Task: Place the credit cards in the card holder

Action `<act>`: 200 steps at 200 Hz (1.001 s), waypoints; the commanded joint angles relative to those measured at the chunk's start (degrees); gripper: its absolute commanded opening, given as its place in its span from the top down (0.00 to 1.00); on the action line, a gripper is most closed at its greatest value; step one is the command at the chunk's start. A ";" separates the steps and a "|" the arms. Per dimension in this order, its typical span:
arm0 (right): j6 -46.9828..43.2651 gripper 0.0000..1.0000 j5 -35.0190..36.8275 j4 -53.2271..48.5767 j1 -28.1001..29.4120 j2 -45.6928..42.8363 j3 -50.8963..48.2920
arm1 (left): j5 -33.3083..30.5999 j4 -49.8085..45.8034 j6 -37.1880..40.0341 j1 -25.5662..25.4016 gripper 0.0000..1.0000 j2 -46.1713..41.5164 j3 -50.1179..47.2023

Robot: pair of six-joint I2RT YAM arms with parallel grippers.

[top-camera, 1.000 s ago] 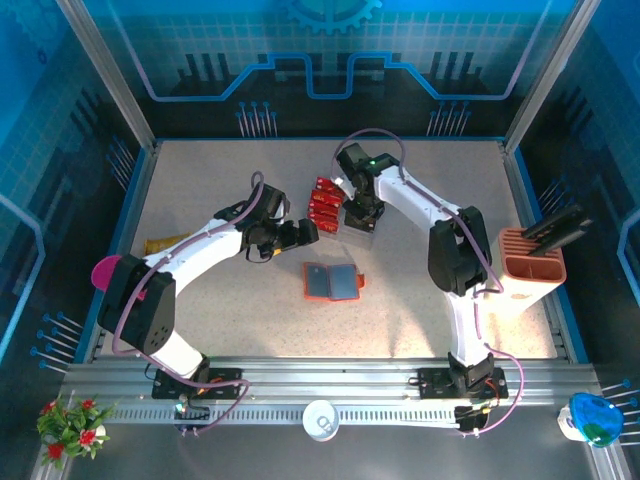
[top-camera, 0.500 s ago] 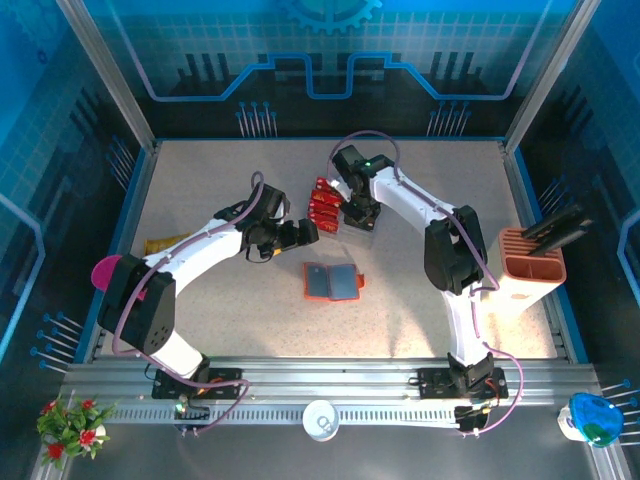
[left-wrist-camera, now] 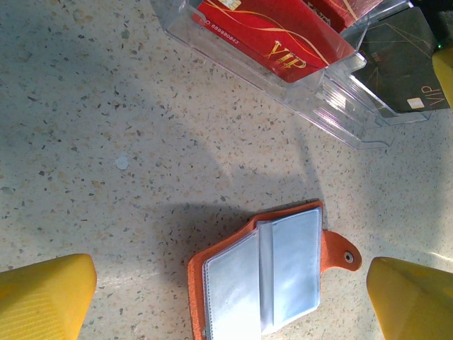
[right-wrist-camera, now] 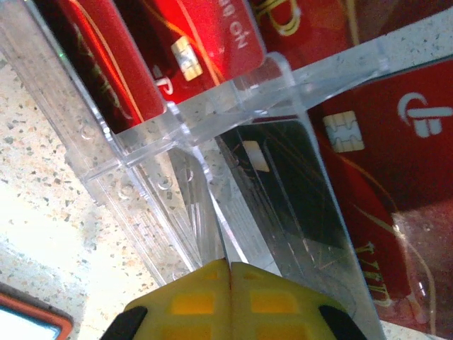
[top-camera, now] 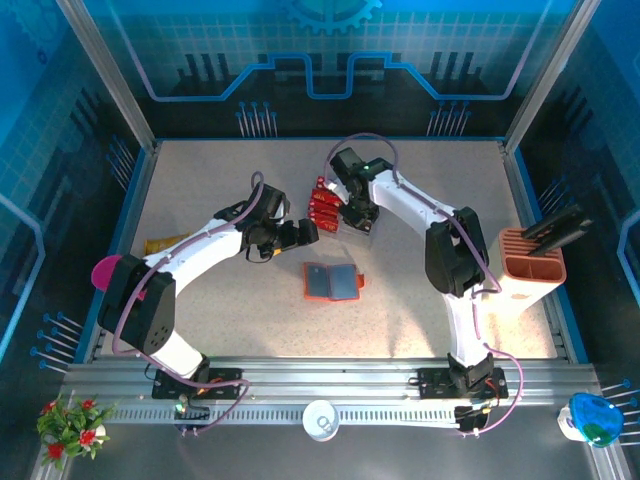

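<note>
The orange card holder lies open on the table, grey pockets up, and shows between my left fingers. My left gripper hovers open above it, touching nothing. Red credit cards stand in a clear tray; one red VIP card and a dark card sit in its slots. My right gripper is at the tray. Its yellow fingers are pressed together on the thin edge of a dark grey credit card, with red cards around it.
A peach slotted stand with dark items stands at the right edge. A pink object and a yellowish piece lie at the left. Bare table spreads in front of the card holder. Clear tray walls crowd the right gripper.
My right gripper has closed its fingers at the tray and shifted slightly left. The left arm and the card holder have not moved.
</note>
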 commanded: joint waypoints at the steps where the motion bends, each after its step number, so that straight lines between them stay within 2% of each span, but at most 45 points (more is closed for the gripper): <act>1: -2.29 1.00 0.71 0.97 0.71 -2.70 -1.62 | 0.92 0.09 -0.88 0.51 0.01 -1.04 -0.86; 70: -2.01 1.00 -0.01 1.81 2.77 -9.85 -1.81 | 1.40 -1.55 1.01 0.50 0.01 -1.75 -0.23; 97: 1.73 1.00 -2.02 1.47 2.79 -12.99 -2.13 | 2.12 -2.51 2.13 0.34 0.01 -2.21 -0.15; 118: 6.85 1.00 -6.16 2.51 2.36 -16.60 -4.55 | 1.57 -3.70 3.39 -0.69 0.01 -2.67 0.07; 161: 21.53 1.00 -17.30 10.30 0.22 -25.52 -17.52 | -4.18 -7.75 6.54 -6.61 0.01 -1.96 1.43; 200: 38.25 1.00 -29.28 27.17 -3.42 -34.99 -37.64 | -9.44 -8.90 5.61 -10.21 0.01 -1.18 -1.18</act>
